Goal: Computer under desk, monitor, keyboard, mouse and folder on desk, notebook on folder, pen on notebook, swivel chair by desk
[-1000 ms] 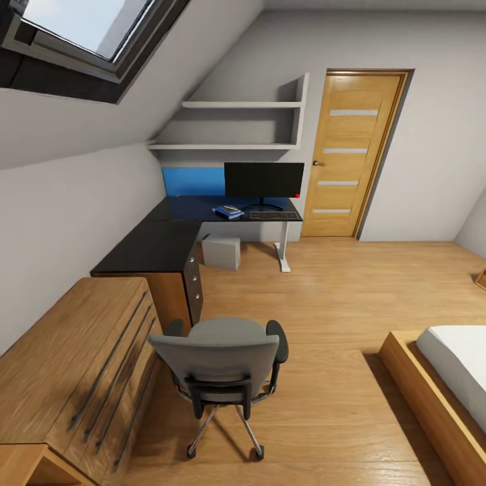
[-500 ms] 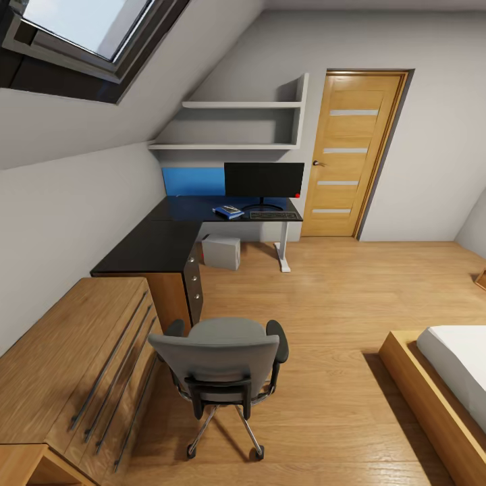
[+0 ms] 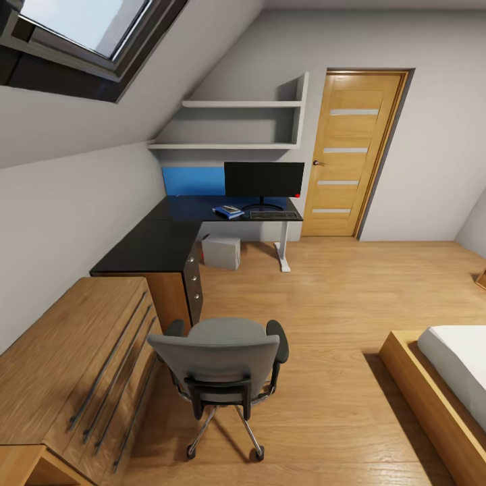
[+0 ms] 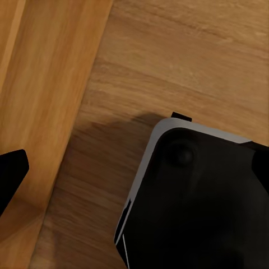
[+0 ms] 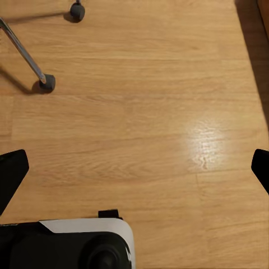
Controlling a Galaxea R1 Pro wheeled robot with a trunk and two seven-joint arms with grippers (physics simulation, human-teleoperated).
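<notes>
A: Between the left gripper's (image 4: 134, 168) black fingertips (image 4: 11, 171), which sat spread far apart at opposite edges of the left wrist view, we logged bare wooden floor (image 4: 185, 61) and a corner of the robot's own black and white base (image 4: 196, 202). Jaws released, nothing between them.

B: Same for the right gripper (image 5: 134, 165): fingertips (image 5: 10, 171) wide apart, released, floor between them. Beyond the jaws we noted a chrome leg and two casters of the swivel chair (image 5: 33, 64).

A: From the head view, we recorded the swivel chair (image 3: 223, 364) with its back toward us, beside the light wooden chest (image 3: 74, 364) and near the drawer end of the desk (image 3: 162, 243). Its seat was bare as far as we could see.

B: Well beyond both grippers, on the far wing of the desk, we noted the monitor (image 3: 264, 179) upright, with the keyboard (image 3: 273, 215) lying in front of its base.

A: Just beside the keyboard we logged the blue folder (image 3: 228, 212) with something darker lying on it, likely the notebook. Too small to confirm; we could not make out pen or mouse.

B: The computer (image 3: 222, 252) stood on the floor under the desk.
</notes>
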